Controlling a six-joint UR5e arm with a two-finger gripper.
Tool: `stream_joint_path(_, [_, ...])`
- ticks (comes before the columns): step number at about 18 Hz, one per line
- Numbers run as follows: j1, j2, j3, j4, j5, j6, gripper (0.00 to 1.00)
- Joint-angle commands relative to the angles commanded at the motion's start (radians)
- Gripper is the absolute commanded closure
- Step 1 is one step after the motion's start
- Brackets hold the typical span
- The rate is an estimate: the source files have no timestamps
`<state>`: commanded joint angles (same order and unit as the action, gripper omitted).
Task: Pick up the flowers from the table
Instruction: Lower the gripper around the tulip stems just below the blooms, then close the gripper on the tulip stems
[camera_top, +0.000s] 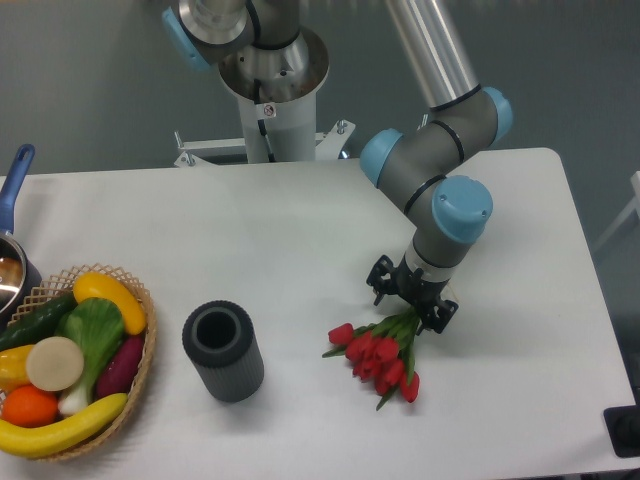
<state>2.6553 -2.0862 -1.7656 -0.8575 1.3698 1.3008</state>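
The flowers (378, 358) are a small bunch of red tulip buds with green leaves, lying on the white table (290, 230) right of centre, buds pointing toward the front. My gripper (412, 303) is down at the stem end of the bunch, its black fingers on either side of the green stems. The stems are hidden under the gripper, and the fingers are open, not closed around them. The buds seem to rest on or just above the table.
A dark grey cylindrical vase (223, 350) stands left of the flowers. A wicker basket of fruit and vegetables (70, 362) sits at the front left edge. A pot with a blue handle (12, 240) is at the far left. The robot base (268, 90) stands behind the table.
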Motion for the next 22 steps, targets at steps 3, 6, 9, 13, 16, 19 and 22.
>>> stream_joint_path(3, [0.000, 0.000, 0.002, 0.002, 0.000, 0.000, 0.42])
stream_joint_path(6, [0.002, 0.002, 0.008, 0.000, 0.000, 0.002, 0.48])
stream_joint_path(9, [0.005, 0.008, 0.009, 0.000, 0.000, -0.008, 0.55])
stream_joint_path(13, [0.006, 0.011, 0.008, 0.000, -0.002, -0.021, 0.64])
stream_joint_path(16, [0.008, 0.018, 0.009, 0.000, -0.002, -0.025, 0.67])
stream_joint_path(19, [0.008, 0.021, 0.023, 0.000, -0.002, -0.026, 0.67])
stream_joint_path(22, [0.008, 0.079, 0.018, 0.000, -0.005, -0.018, 0.67])
